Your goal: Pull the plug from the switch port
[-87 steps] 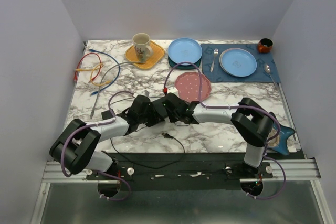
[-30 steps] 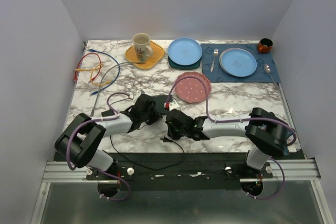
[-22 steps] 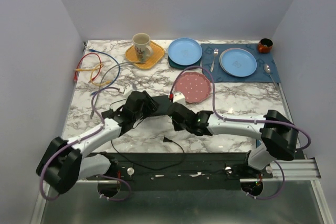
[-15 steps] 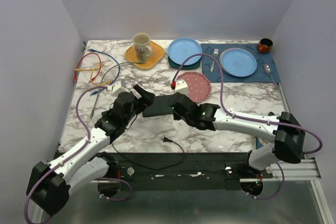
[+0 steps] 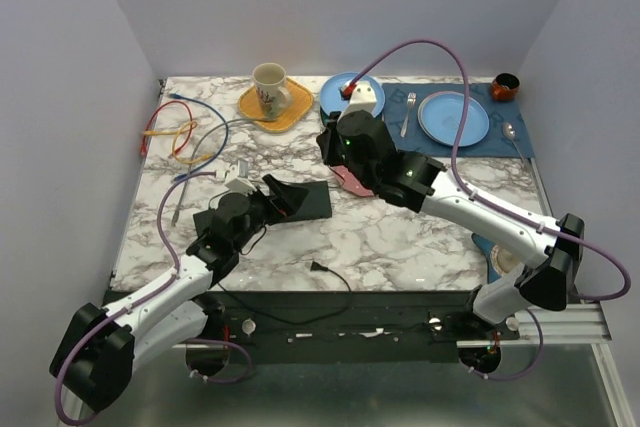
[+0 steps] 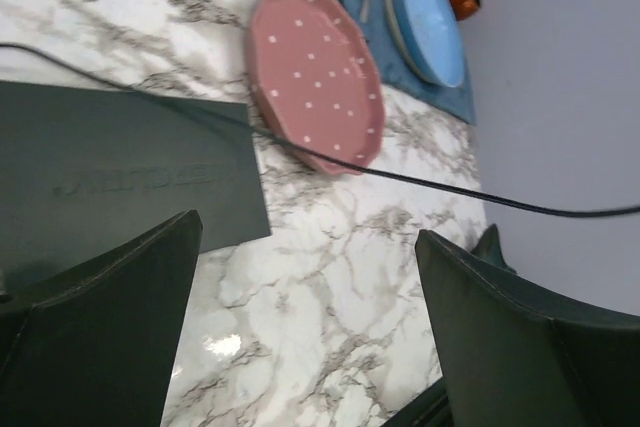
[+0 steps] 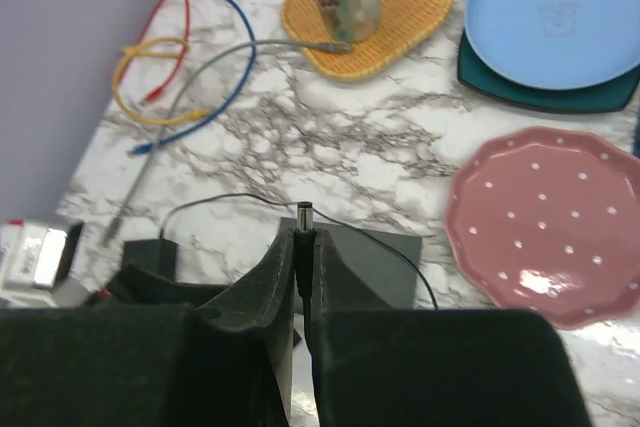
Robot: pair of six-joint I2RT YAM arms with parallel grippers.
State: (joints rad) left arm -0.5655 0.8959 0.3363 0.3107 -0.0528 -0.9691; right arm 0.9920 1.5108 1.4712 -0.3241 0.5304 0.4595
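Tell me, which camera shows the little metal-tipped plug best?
The right wrist view: the plug stands close up, pinched upright in the right tool, above the switch. In the top view it cannot be made out. The left wrist view shows only a thin black cable, no plug.

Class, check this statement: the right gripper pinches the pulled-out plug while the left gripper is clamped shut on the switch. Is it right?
Not quite. The left gripper is open, its jaws spread wide by the switch, as the left wrist view shows. The rest holds: the right gripper pinches the plug, clear of the switch.
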